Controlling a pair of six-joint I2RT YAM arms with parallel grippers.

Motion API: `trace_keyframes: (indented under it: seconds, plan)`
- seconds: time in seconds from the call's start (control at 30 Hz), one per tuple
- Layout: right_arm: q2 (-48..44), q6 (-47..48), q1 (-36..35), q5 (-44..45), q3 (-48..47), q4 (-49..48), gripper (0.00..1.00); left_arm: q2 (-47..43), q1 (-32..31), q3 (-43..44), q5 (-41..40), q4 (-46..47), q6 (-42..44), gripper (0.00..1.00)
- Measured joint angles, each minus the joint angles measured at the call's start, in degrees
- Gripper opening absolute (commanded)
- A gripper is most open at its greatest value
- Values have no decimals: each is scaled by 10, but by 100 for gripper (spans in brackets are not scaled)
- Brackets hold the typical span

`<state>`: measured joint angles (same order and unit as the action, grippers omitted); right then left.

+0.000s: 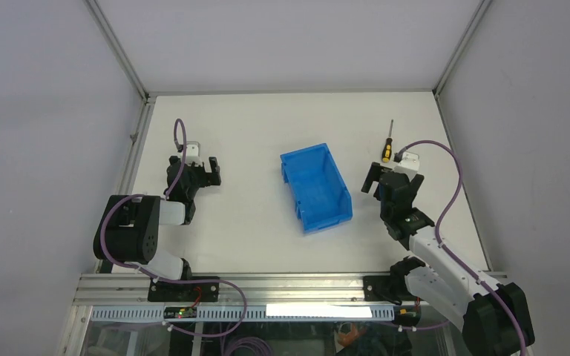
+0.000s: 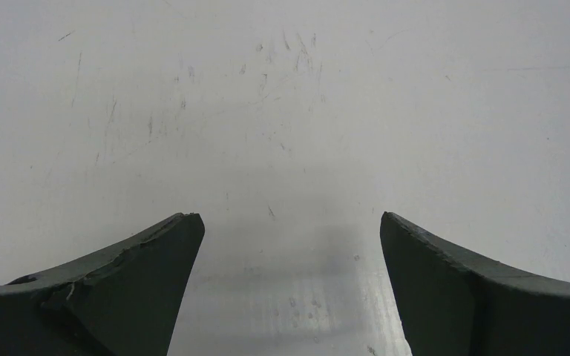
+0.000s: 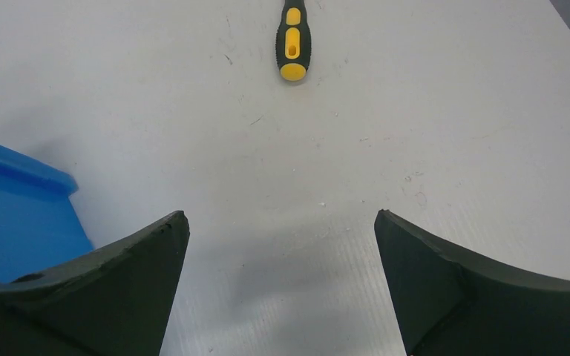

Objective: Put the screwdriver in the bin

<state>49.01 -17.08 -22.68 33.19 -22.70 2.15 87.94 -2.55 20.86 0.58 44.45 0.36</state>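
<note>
The screwdriver (image 1: 388,144) with a yellow-and-black handle lies on the white table at the back right, its shaft pointing away. Its handle also shows at the top of the right wrist view (image 3: 293,43). The blue bin (image 1: 315,187) stands open-topped in the middle of the table; a corner of it shows at the left of the right wrist view (image 3: 15,215). My right gripper (image 1: 383,178) is open and empty, just short of the handle and to the right of the bin. My left gripper (image 1: 209,170) is open and empty over bare table at the left.
Grey enclosure walls with metal frame posts (image 1: 119,52) surround the table. A metal rail (image 1: 282,285) runs along the near edge by the arm bases. Purple cables (image 1: 456,185) loop from both wrists.
</note>
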Motion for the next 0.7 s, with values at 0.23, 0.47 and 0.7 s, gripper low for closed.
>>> trace_keyframes:
  seconds: [0.23, 0.47, 0.7]
  plan:
    - [0, -3, 0, -3, 0, 0, 99, 0, 0, 0, 0, 0, 0, 99]
    - [23, -14, 0, -8, -34, 42, 99, 0, 0, 0, 0, 0, 0, 99]
    - [158, -56, 27, -9, -333, 259, 99, 0, 0, 0, 0, 0, 0, 99]
